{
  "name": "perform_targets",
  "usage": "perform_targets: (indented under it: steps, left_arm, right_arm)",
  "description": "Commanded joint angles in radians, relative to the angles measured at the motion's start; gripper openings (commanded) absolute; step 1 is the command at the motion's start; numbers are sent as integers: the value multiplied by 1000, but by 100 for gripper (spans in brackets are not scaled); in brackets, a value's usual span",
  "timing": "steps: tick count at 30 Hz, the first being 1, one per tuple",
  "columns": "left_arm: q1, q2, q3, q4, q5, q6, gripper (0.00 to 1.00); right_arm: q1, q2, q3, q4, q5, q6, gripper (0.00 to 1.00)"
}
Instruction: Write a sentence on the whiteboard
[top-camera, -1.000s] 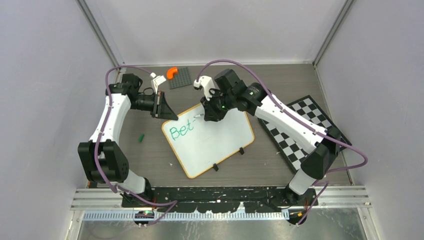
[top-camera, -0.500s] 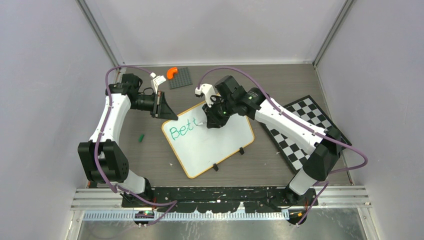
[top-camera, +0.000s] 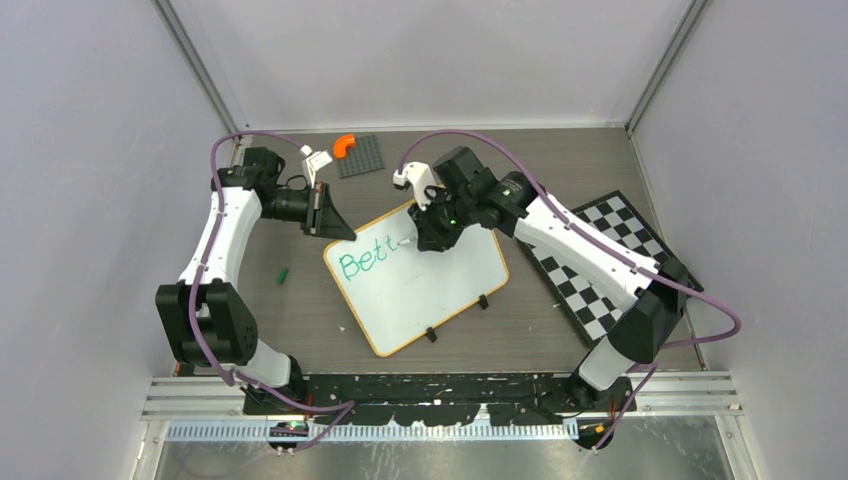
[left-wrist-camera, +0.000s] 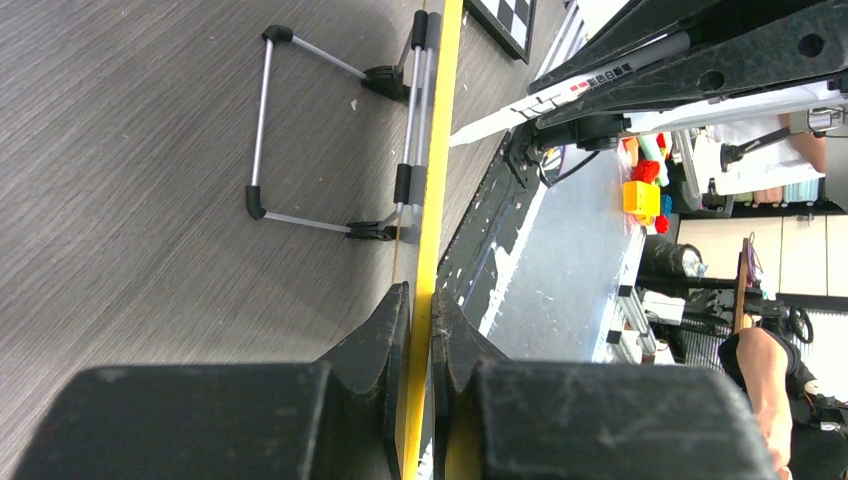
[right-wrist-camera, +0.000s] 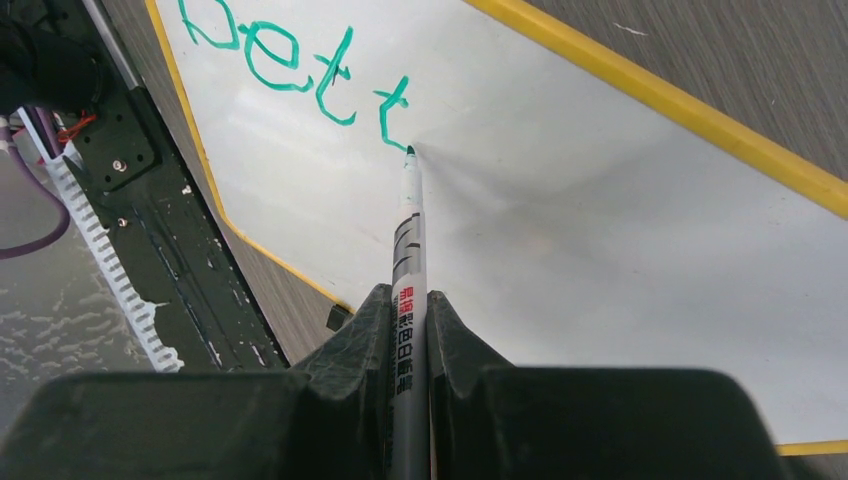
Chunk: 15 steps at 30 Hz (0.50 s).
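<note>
Whiteboard: white rectangle with an orange-tan rim, rounded corners and black clip feet. It sits mid-tabletop between the two arms, turned at an angle to the table edges. The left wrist view shows a wire stand clipped to its edge.

Green handwritten sentence reads "Bett" only, along the board's upper-left part.

Left jaws are closed on the board's rim at its far-left corner; the rim runs straight between them in the left wrist view.

Right jaws are clamped on a grey-and-white marker pen. Its green tip touches the board at the foot of the second "t".

Black-and-white checkerboard lies on the right, apart from the board and partly under the right arm. A small green piece lies left of the board. A grey studded plate with an orange curved piece is at the far edge.
</note>
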Motion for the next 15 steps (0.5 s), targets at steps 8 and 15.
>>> perform_targets:
  steps: [8, 15]
  left_arm:
    - [-4, -11, 8, -11, -27, -14, 0]
    - [-4, -9, 7, -11, -29, -13, 0]
  right_arm:
    - [-6, -9, 71, 19, 2, -9, 0]
    - [-5, 12, 71, 26, 9, -14, 0]
